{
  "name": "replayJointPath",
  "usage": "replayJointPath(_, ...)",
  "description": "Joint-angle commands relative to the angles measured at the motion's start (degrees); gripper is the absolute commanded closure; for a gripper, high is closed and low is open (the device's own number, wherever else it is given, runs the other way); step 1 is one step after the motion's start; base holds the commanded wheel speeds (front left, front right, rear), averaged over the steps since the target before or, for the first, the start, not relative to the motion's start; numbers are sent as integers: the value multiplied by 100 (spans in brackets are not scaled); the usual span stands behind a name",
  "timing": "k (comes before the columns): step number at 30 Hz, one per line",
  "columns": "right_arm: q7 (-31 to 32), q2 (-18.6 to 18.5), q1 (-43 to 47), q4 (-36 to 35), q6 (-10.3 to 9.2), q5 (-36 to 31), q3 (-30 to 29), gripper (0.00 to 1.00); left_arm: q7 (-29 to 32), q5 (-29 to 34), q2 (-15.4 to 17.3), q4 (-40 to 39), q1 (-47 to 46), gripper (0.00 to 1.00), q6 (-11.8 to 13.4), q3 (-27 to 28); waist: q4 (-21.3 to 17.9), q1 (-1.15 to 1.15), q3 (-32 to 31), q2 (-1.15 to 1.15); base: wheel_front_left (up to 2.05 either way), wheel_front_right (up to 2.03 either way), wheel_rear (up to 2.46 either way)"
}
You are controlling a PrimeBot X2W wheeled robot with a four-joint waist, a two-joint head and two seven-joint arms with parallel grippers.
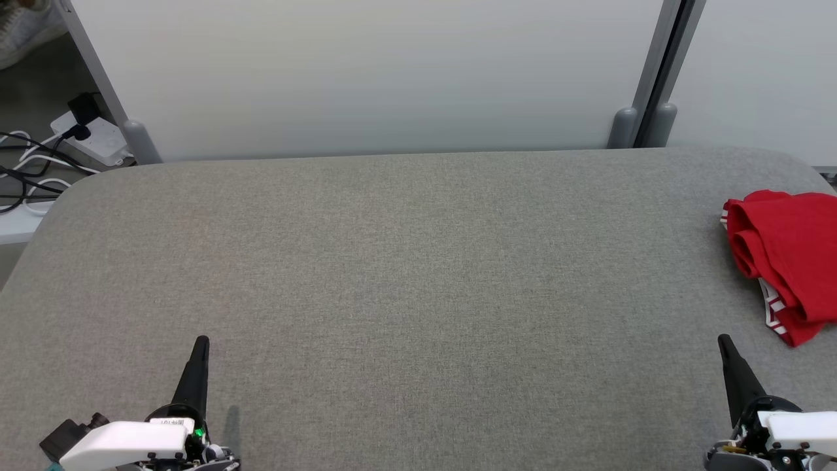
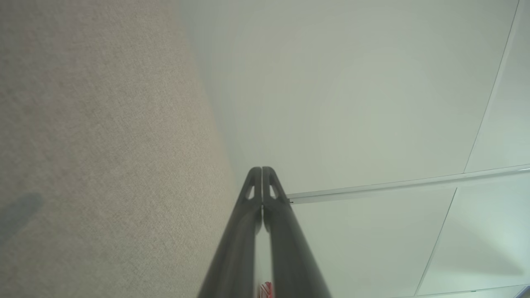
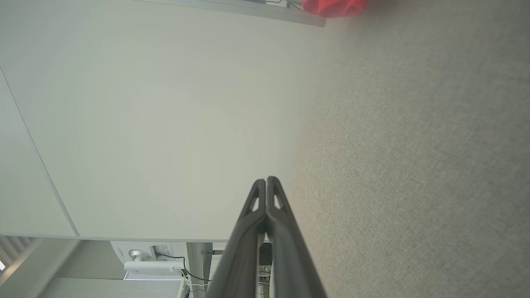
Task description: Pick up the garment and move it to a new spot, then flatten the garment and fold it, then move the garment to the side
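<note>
grey table (image 1: 418, 275) carries a folded red garment (image 1: 788, 255) at its right edge, partly cut off by the frame. right pincer (image 1: 723, 340) sits near it, left pincer (image 1: 201, 341) well apart; both clenched, empty. power strip (image 1: 91, 139) lies beyond the far left corner.

You'll find the garment (image 1: 794, 255) at the right side of the grey fabric table (image 1: 418, 275), a red piece lying folded in a layered packet with thick rolled folds along its left side. A white-and-red striped trim (image 1: 773, 307) peeks out under its lower left edge. Its right part runs off the head view's edge.
</note>
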Motion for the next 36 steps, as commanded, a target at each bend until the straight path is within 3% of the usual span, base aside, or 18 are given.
replayJointPath(1, 76, -98, -288, -126, 1, 162, 101, 100, 42, -157, 50, -119, -333, 100, -72, 204, -4, 0, 7, 0, 0, 0, 0)
replayJointPath(9, 202, -104, -403, -80, 1, 636, 56, 100, 167, -635, 52, -82, -447, 100, -136, 282, -32, 0, 56, 0, 0, 0, 0)
replayJointPath(36, 213, -95, -404, -79, 1, 625, 43, 100, 168, -633, 50, -82, -447, 100, -136, 284, -32, 0, 56, 0, 0, 0, 0)
